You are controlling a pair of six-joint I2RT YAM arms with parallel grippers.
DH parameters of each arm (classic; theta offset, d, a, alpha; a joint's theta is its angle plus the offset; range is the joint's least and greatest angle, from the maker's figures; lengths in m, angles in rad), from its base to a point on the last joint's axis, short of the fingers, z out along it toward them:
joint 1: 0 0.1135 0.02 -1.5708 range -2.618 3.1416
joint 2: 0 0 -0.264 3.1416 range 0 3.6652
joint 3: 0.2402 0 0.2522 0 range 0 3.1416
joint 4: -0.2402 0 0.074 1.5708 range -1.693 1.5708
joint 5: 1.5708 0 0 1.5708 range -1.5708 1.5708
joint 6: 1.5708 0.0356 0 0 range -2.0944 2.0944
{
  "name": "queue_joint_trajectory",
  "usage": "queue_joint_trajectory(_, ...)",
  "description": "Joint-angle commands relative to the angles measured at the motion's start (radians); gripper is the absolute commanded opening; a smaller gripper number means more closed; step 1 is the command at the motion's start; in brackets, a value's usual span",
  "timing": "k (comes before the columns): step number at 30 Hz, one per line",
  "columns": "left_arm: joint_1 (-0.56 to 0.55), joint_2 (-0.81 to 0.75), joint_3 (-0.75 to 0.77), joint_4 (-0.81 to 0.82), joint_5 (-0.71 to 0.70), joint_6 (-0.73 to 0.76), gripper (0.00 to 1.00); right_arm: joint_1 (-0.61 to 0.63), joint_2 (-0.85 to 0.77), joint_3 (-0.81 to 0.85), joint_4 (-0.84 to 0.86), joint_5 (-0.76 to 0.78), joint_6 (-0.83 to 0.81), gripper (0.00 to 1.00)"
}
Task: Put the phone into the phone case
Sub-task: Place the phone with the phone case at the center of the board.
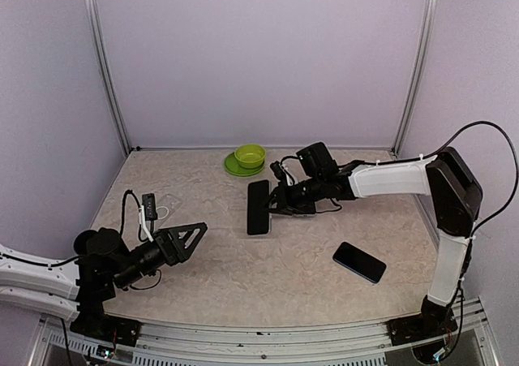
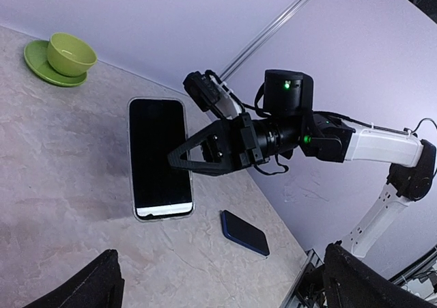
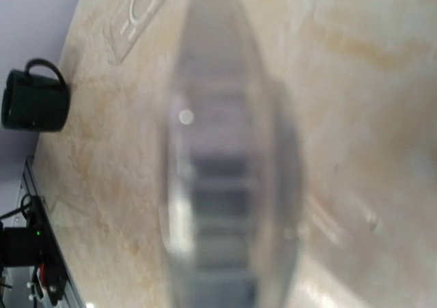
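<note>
Black phone [image 1: 258, 207] is held up off the worktop [image 1: 308, 285] by the right claw, screen up, just nearside of the green bowl [image 1: 250, 154]; a clear case [image 2: 164, 213] shows as a thin rim round its edges, with a pale strip at the end farthest from the bowl; the bowl sits on a green saucer [image 1: 231, 168]. Right claw [image 1: 274, 204] sits low, nearside and slightly right of the bowl, its tips at the phone's long right edge, closed on it; the right wrist view is a blur. Navy slab [image 1: 359, 262] lies flat well apart from the bowl, toward the near right; left claw [image 1: 197, 231] hovers far from the bowl at the near left, fingers [image 2: 102, 284] spread wide, gripping nothing.
</note>
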Motion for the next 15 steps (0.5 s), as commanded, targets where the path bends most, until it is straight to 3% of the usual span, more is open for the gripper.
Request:
queue_joint_trajectory(1,-0.012,-0.003,-0.014,-0.007,-0.022,-0.002,0.99,-0.036,0.053,0.081,-0.023,-0.040,-0.029,0.00)
queue_joint_trajectory(15,-0.031,0.022,-0.022,0.022,-0.029,-0.025,0.99,-0.118,0.234,0.307,-0.142,-0.126,-0.071,0.00)
